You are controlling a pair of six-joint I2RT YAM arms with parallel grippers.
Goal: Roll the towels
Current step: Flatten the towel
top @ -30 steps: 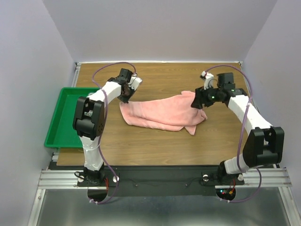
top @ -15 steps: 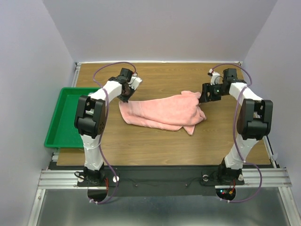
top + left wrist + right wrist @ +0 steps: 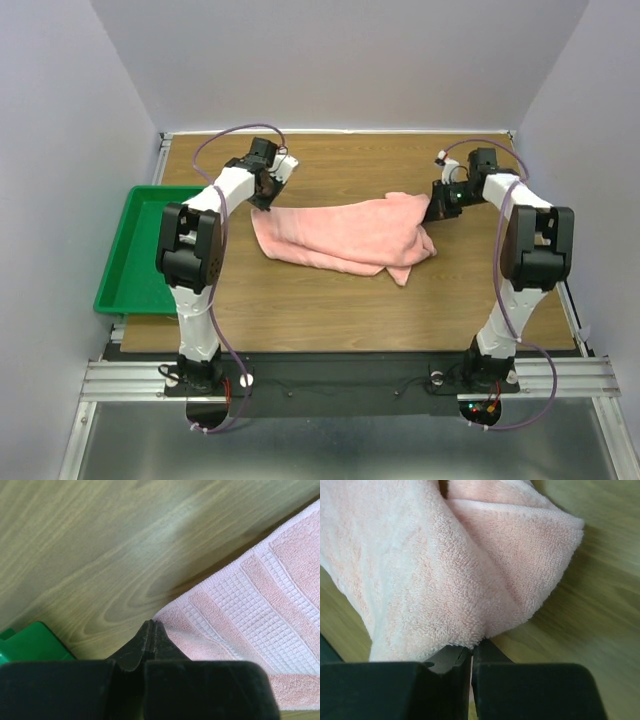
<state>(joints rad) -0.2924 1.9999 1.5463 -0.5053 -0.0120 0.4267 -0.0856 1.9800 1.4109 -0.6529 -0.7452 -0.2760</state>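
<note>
A salmon-pink terry towel [image 3: 345, 235] lies crumpled and stretched across the middle of the wooden table. My left gripper [image 3: 262, 203] is at the towel's far-left corner. In the left wrist view the gripper [image 3: 152, 623] is shut with that banded corner [image 3: 240, 605] right at its tip and the edge raised above its shadow. My right gripper [image 3: 432, 208] is at the towel's far-right end. In the right wrist view it [image 3: 472, 650] is shut on a fold of the fluffy pink towel [image 3: 445, 580], which bunches over the fingertips.
A green tray [image 3: 140, 250] sits off the table's left edge, and its corner [image 3: 30, 642] shows in the left wrist view. Bare wood [image 3: 330, 310] lies between the towel and the arm bases. Walls enclose the back and both sides.
The right gripper has closed on the towel's right end, and its arm has come down. The left gripper, still shut, drew the left corner slightly back.
</note>
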